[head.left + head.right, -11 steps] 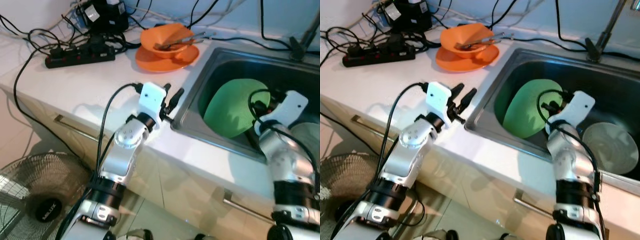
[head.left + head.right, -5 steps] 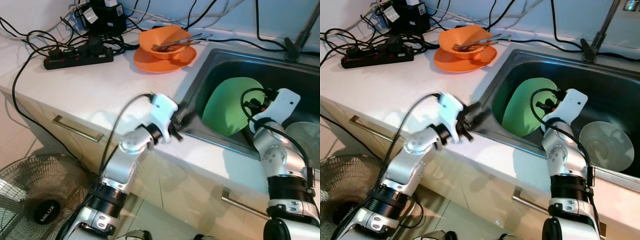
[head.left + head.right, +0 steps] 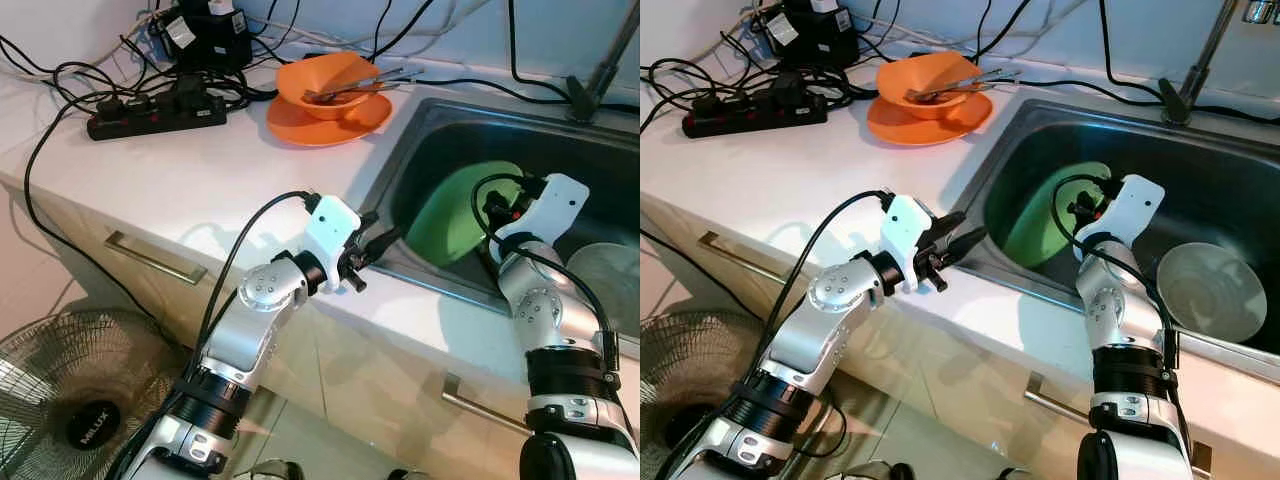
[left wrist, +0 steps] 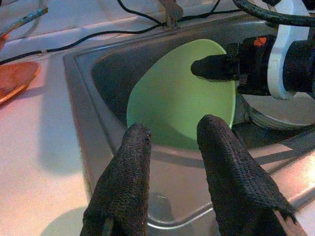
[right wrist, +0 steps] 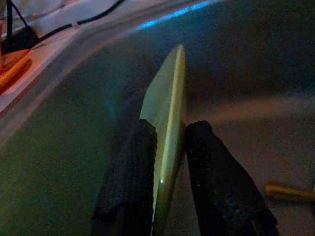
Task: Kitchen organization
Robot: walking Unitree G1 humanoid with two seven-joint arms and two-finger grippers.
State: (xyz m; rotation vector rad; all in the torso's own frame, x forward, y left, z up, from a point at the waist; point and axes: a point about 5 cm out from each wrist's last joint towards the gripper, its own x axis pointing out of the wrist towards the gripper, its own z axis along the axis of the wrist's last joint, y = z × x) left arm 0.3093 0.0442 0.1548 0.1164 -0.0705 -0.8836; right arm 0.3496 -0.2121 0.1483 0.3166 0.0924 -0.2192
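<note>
The green plate (image 3: 455,215) now stands steeper on edge in the sink (image 3: 440,120); right gripper (image 5: 167,147) jaws clamp its rim; left gripper (image 4: 170,147) jaws apart.

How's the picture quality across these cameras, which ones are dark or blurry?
Left and right eye views: bright and evenly lit, the white counter nearly washed out. Left wrist view: well lit, green plate clear, the near black fingers slightly soft. Right wrist view: very dark and murky inside the sink, with only the plate's rim between the right gripper fingers catching light.
</note>
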